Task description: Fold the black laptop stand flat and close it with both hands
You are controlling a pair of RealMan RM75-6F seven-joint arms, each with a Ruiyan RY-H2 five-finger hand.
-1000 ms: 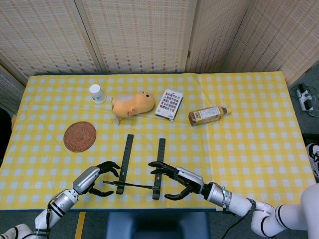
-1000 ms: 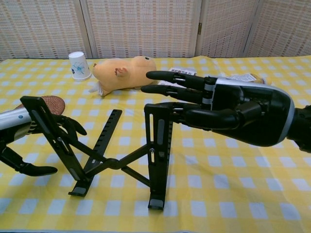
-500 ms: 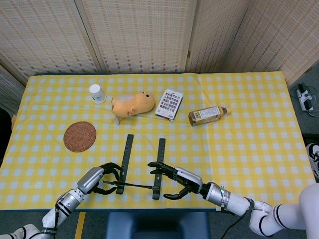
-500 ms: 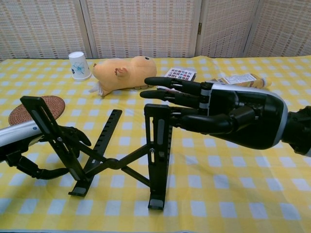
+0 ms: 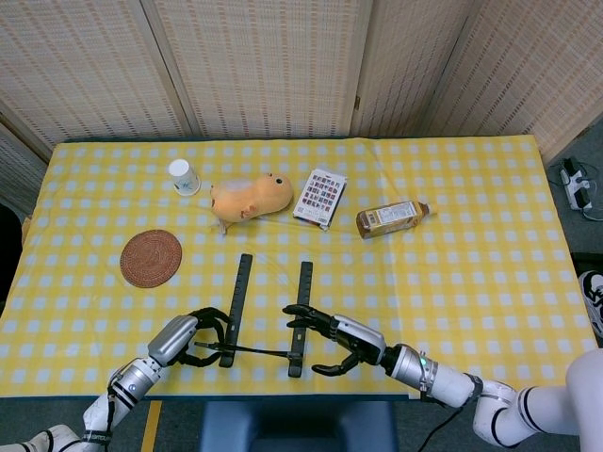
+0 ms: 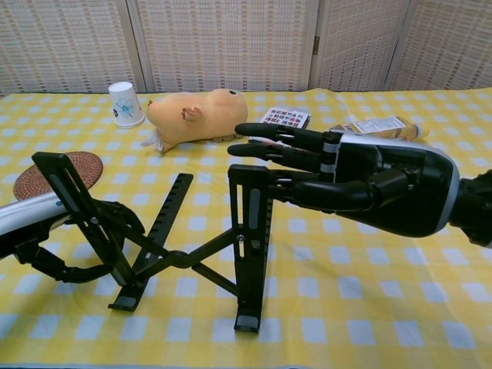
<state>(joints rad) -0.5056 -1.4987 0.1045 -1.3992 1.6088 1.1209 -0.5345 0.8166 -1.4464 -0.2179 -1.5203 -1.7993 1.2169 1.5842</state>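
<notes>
1. The left hand is curled around the left upright bar of the black laptop stand; its fingers are wrapped at the bar's lower part, and contact is seen in both views.
2. The right hand is held spread, with fingers apart and empty, just beside the stand's right upright bar; whether the fingertips touch the bar cannot be told.
3. The stand is seen unfolded, with its two bars raised and its crossed struts spread between them, near the front edge of the table, between the two hands.
4. Toward the far edge, a paper cup, a plush toy, a card pack and a bottle are laid; a round coaster is placed nearer the left edge.
</notes>
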